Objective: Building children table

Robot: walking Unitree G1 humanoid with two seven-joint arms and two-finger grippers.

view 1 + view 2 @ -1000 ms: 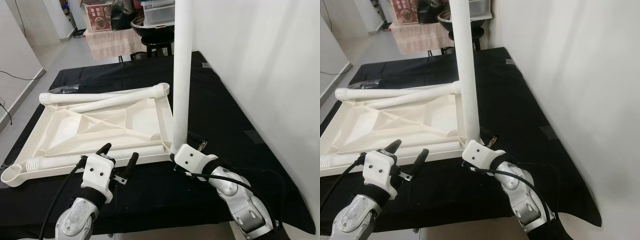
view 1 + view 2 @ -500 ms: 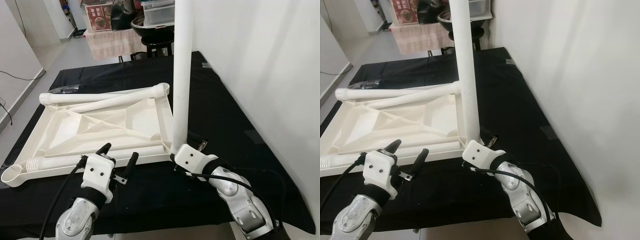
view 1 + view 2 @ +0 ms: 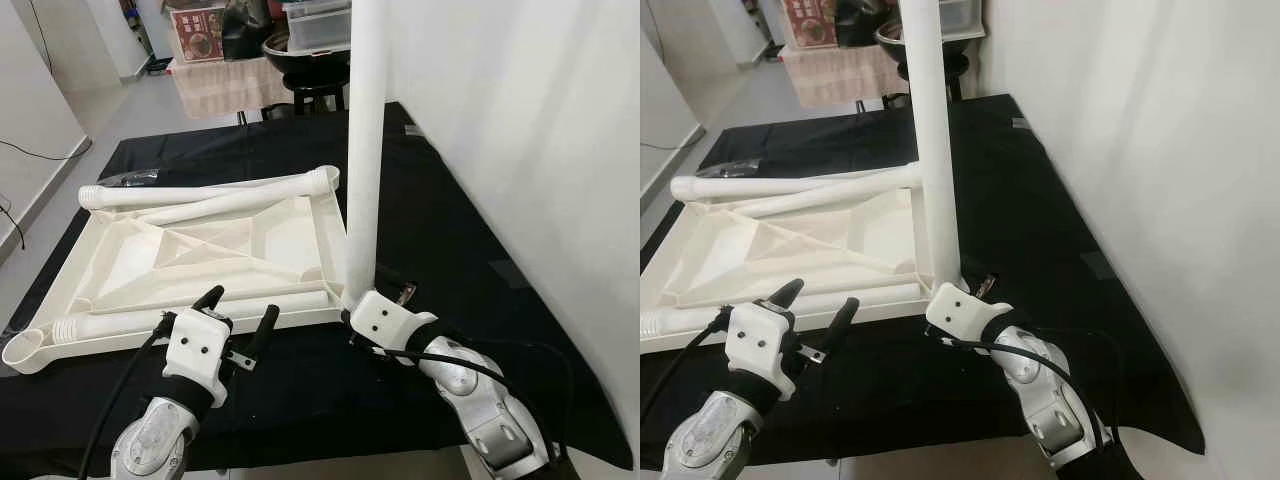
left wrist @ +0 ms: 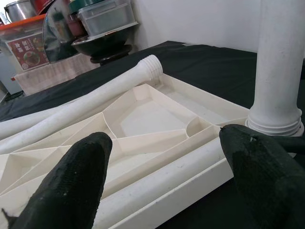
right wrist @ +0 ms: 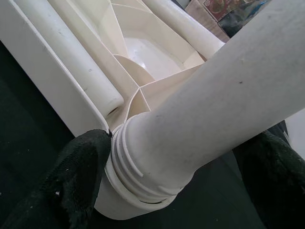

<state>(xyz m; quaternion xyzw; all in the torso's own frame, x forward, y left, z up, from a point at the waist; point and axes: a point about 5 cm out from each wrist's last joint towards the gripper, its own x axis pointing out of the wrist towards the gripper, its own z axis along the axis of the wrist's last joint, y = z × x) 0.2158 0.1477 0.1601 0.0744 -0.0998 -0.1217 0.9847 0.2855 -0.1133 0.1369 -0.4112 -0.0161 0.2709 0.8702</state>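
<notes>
The white tabletop (image 3: 331,232) lies upside down on the black cloth. A white table leg (image 3: 362,150) stands upright in its near right corner socket. My right gripper (image 3: 372,293) is open around this leg's ribbed base (image 5: 143,167), one black finger (image 5: 78,179) on each side. My left gripper (image 3: 241,303) hovers open just before the tabletop's front rim, its fingers (image 4: 78,186) spread wide with nothing between them. Three loose legs lie on the tabletop: one along the front (image 3: 190,311), one across the back (image 3: 210,187), one slanting beside it (image 3: 215,208).
A white wall (image 3: 520,130) runs close along the right of the table. Pots and plastic boxes (image 3: 310,40) stand beyond the far end. A clear plastic bag (image 3: 130,177) lies at the back left. Bare black cloth (image 3: 440,220) stretches to the right of the tabletop.
</notes>
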